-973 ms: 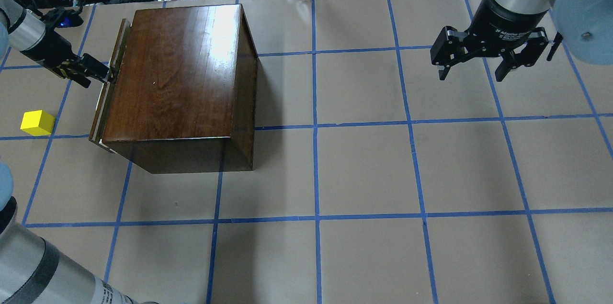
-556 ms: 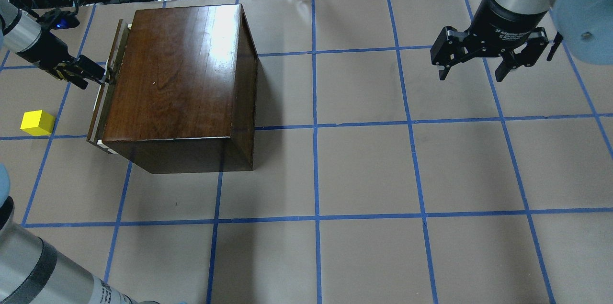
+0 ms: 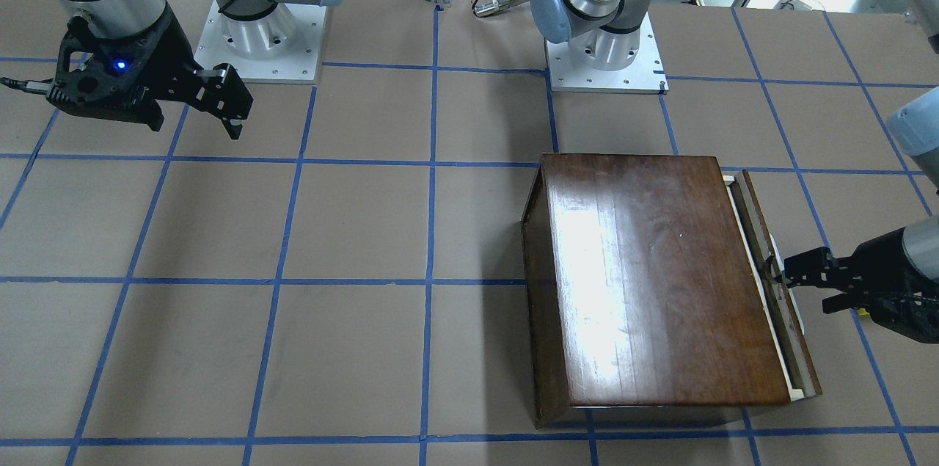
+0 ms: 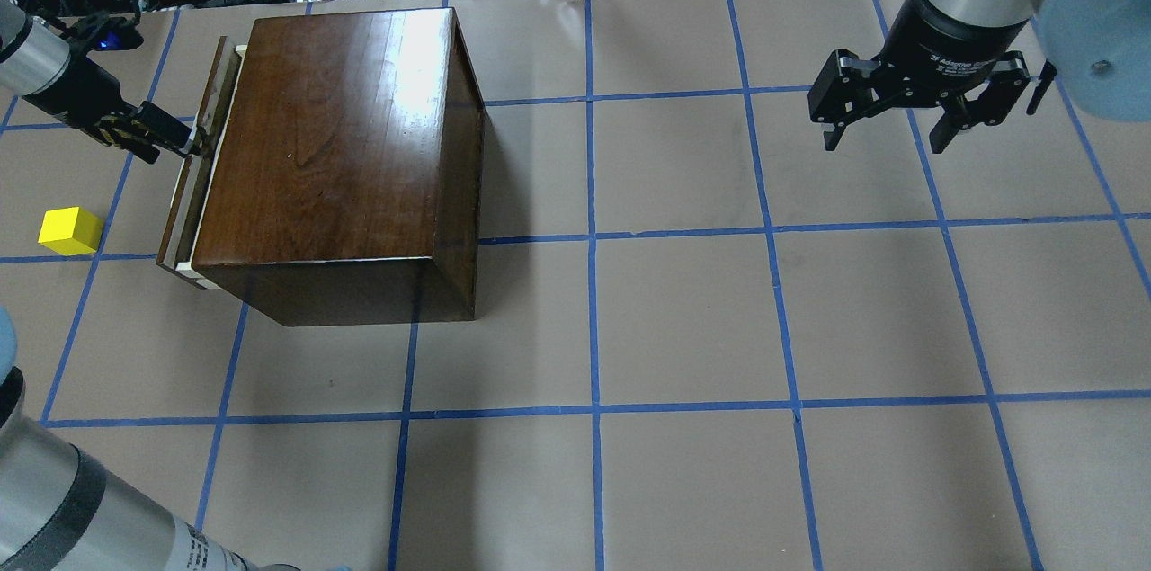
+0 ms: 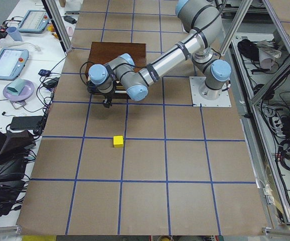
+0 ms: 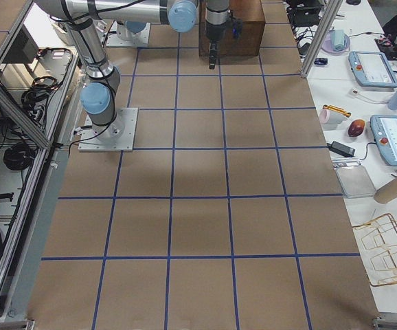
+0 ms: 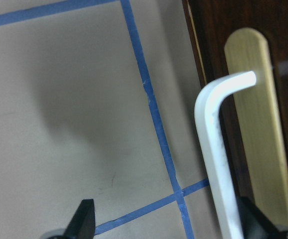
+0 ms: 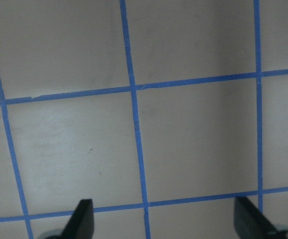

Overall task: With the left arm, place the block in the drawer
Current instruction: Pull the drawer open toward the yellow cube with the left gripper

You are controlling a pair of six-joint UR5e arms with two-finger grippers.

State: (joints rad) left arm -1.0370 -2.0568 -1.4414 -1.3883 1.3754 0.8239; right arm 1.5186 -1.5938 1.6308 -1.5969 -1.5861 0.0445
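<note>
Seen from overhead: the box fills the 10 o'clock quarter of the surface and is the one bulky obstacle. The drawer juts slightly at its 9 o'clock, a thin slot too narrow for jaws. The left gripper crowds the drawer front. The block, at the box's 8 o'clock, stands well apart and can be reached all round. The right gripper hangs at 2 o'clock, far off.
</note>
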